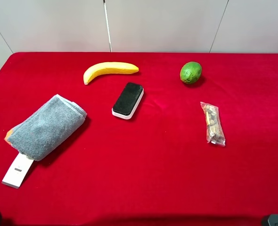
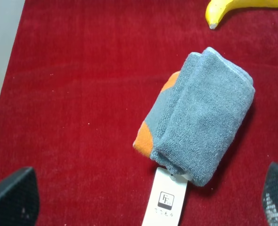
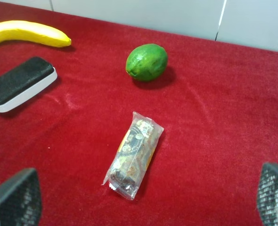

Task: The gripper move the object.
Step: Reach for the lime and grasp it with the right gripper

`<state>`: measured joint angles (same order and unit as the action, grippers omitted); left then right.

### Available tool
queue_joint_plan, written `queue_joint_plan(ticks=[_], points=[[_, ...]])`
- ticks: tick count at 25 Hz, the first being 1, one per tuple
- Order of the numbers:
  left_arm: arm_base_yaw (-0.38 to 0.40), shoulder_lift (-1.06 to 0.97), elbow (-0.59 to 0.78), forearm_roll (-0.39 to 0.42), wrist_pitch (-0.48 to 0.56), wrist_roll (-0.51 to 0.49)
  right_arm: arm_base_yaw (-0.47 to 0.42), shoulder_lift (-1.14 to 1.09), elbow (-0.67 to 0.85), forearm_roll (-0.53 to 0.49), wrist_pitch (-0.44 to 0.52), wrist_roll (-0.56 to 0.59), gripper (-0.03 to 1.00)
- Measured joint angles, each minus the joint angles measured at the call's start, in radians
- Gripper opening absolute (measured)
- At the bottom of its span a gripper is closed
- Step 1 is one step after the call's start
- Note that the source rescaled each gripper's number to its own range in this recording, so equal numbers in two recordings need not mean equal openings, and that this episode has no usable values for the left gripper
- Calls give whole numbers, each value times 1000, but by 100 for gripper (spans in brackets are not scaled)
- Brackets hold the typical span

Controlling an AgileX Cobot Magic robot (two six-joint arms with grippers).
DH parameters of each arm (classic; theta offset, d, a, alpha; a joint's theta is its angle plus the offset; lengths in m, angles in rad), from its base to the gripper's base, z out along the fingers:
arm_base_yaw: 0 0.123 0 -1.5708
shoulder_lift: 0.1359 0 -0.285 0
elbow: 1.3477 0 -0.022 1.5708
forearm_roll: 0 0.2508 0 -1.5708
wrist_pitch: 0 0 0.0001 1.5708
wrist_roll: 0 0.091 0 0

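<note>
Toward the far right corner of the red counter, the green fruit lies alone, touching nothing, well apart from the banana by the far edge and the clear snack packet nearer the front edge. A black-and-white eraser sits just in front of the banana, and a folded grey towel with a white tag lies near the left edge. Both tools are spread wide and hold nothing: the left gripper hangs over the towel, the right gripper over the packet, short of the fruit.
</note>
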<state>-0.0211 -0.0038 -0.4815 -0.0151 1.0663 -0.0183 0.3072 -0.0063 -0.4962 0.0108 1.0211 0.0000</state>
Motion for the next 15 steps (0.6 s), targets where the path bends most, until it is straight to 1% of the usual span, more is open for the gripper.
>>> queue_joint_plan(ticks=[15], points=[[0,0,0,0,0,0,0,0,0,0,-1,0,100]])
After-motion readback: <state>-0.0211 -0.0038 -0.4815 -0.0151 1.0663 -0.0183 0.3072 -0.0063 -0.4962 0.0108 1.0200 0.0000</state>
